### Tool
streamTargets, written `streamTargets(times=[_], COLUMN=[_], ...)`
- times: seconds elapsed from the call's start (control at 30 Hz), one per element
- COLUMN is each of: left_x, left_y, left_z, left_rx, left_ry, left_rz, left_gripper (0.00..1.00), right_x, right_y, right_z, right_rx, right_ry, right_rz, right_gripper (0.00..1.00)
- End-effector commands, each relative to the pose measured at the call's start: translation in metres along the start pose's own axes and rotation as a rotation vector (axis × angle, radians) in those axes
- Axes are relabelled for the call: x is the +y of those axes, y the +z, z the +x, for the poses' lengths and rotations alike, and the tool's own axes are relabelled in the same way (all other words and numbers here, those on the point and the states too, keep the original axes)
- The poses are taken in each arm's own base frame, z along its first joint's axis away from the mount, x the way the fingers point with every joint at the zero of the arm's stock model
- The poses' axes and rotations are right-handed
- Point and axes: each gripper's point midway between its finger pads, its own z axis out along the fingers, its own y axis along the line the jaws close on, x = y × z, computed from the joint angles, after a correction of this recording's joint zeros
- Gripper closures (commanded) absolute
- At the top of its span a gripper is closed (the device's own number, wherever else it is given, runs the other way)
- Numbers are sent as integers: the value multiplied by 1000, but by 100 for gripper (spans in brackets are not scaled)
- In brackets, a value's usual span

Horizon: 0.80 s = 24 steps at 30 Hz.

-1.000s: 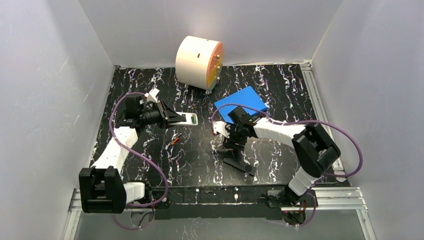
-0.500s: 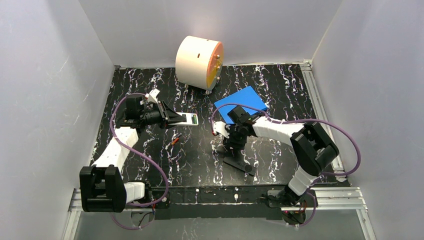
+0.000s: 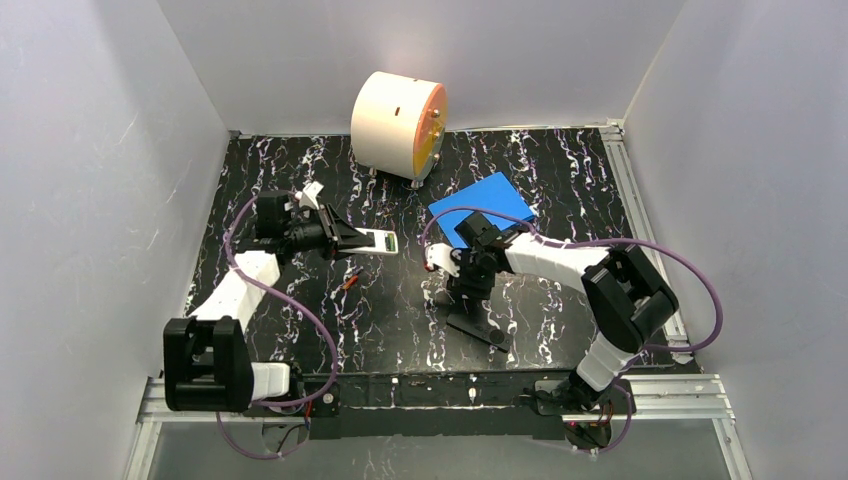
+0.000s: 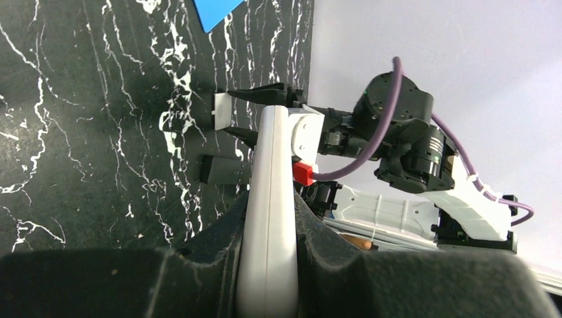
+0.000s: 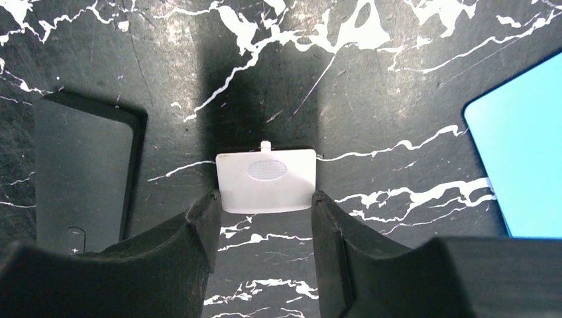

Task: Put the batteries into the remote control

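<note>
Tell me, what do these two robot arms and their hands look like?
They are built alike. The left arm and right arm have smooth white shells linked by chunky black joint blocks. A purple cable loops along each arm. The left hand and right hand each have two matte black, wedge-shaped fingers. A small red block sits on the right wrist.

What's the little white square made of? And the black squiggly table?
White square: likely matte plastic, thin, with a molded tab and ribbed oval. Table: marble-look, black with white veins, faintly shiny; real stone or printed laminate, can't tell.
</note>
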Motion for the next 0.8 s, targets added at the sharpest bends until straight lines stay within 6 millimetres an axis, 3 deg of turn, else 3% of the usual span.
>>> streamTargets(times=[0.0, 0.4, 0.77], left_x=[9, 21, 18], left_y=[10, 57, 80], left_z=[14, 34, 38], left_rx=[69, 210, 267], left_ry=[-25, 14, 91], left_rz=[3, -19, -10], left_gripper=[100, 100, 100], right_x=[-9, -15, -7], right_y=[-23, -53, -73], right_z=[-14, -33, -66], right_rx=[-28, -130, -283], right_ry=[3, -4, 5], right_rz=[49, 111, 75], right_gripper=[55, 56, 55])
